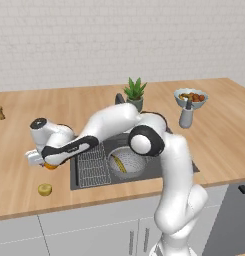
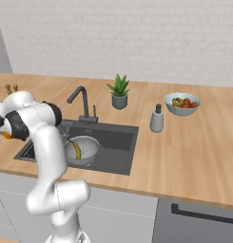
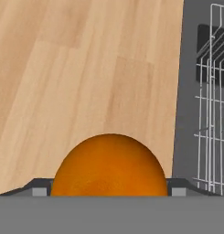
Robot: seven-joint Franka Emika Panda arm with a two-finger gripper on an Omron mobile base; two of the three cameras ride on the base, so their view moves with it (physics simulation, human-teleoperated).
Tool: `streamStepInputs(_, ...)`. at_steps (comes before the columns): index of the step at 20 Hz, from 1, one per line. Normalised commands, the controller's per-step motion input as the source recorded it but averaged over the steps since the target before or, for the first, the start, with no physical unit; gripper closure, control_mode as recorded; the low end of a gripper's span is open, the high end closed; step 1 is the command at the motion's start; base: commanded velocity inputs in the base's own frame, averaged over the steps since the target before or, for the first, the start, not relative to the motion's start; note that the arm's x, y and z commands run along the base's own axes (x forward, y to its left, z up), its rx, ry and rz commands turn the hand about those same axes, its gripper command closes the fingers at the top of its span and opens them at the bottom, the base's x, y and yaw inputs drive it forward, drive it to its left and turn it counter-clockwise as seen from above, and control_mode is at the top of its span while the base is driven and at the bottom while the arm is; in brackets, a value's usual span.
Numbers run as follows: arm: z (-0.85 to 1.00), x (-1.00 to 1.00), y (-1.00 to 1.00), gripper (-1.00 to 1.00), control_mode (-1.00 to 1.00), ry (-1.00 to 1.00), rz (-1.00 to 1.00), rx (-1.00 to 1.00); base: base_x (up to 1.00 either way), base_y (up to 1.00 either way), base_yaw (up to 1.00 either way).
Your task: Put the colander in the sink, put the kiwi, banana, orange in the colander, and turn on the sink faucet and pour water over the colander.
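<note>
Banana (image 1: 118,163) in colander (image 1: 139,167), long axis along the sink's (image 1: 159,167) depth.

A colander (image 1: 128,163) sits in the sink (image 1: 179,161) at the centre of the left base view, a banana (image 1: 118,163) inside it. Left of the basin, an orange sits between the tool's fingers; a kiwi (image 1: 44,189) rests below it, nearer the counter's front edge.

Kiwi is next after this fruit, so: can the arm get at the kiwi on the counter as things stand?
Probably yes. The kiwi lies bare on the counter near the tool, nothing over it, though the orange sits between the tool's fingers first.
</note>
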Motion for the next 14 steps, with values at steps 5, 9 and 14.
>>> streamStepInputs(5, 0.69, -0.58, -1.00, 1.00, -1.00, -0.23, -0.01, 0.00, 0.00, 0.00, 0.00)
streamStepInputs(9, 0.32, -0.19, -1.00, 1.00, -1.00, -0.05, -0.04, 0.00, 0.00, 0.00, 0.00)
streamStepInputs(14, 0.24, -0.12, -1.00, 1.00, -1.00, -0.01, -0.02, 0.00, 0.00, 0.00, 0.00)
